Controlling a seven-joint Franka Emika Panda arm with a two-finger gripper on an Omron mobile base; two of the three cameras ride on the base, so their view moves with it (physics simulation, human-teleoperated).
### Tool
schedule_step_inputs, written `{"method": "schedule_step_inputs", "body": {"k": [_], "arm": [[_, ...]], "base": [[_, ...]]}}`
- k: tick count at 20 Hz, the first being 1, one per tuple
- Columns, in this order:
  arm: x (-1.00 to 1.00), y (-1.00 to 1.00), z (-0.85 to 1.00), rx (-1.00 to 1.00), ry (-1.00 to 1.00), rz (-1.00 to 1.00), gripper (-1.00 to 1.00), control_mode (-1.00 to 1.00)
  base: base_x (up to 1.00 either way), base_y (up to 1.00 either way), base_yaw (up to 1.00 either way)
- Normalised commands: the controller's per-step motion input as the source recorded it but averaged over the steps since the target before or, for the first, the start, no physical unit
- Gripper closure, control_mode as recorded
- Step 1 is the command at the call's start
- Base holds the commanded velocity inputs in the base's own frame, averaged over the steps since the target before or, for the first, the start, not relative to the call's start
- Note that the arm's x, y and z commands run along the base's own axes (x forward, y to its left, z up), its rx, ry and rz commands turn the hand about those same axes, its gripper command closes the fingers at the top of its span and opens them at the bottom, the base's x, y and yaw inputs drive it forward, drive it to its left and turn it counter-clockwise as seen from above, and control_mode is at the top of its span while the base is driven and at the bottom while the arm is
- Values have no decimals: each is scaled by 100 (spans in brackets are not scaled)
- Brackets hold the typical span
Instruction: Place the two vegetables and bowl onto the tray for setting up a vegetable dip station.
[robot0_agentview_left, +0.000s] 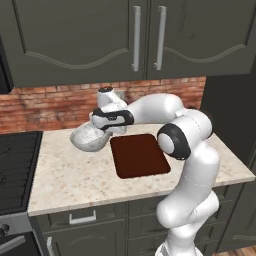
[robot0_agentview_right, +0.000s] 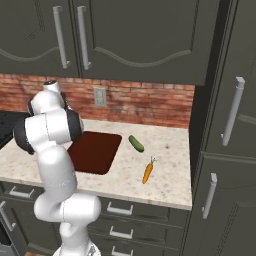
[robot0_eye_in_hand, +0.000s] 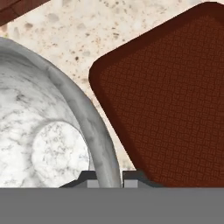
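Note:
The speckled grey-white bowl (robot0_agentview_left: 84, 140) is just left of the tray (robot0_agentview_left: 141, 156) and looks tilted. My gripper (robot0_agentview_left: 103, 131) is shut on the bowl's right rim. In the hand view the rim of the bowl (robot0_eye_in_hand: 43, 109) runs down between the two fingertips (robot0_eye_in_hand: 87, 177) of the gripper (robot0_eye_in_hand: 109, 176), with the dark reddish-brown tray (robot0_eye_in_hand: 175, 96) lying empty beside it. Right of the tray (robot0_agentview_right: 95, 150), the green cucumber (robot0_agentview_right: 136, 143) lies on the counter. The orange carrot (robot0_agentview_right: 147, 172) lies nearer the counter's front edge.
A black stove (robot0_agentview_left: 17, 165) borders the counter on the left. A tall dark cabinet (robot0_agentview_right: 225, 150) closes it off on the right. A brick backsplash with a wall outlet (robot0_agentview_right: 100, 96) runs behind, under the upper cabinets (robot0_agentview_left: 135, 35).

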Motion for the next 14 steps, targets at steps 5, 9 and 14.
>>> {"method": "schedule_step_inputs", "body": {"k": [5, 9, 14], "arm": [[-41, -28, 38, 0, -6, 0, 100, -100], [-15, -36, 17, 2, -2, 2, 100, -100], [0, -42, 0, 4, 0, 9, 100, -100]], "base": [[0, 0, 0], [0, 0, 0], [0, 0, 0]]}}
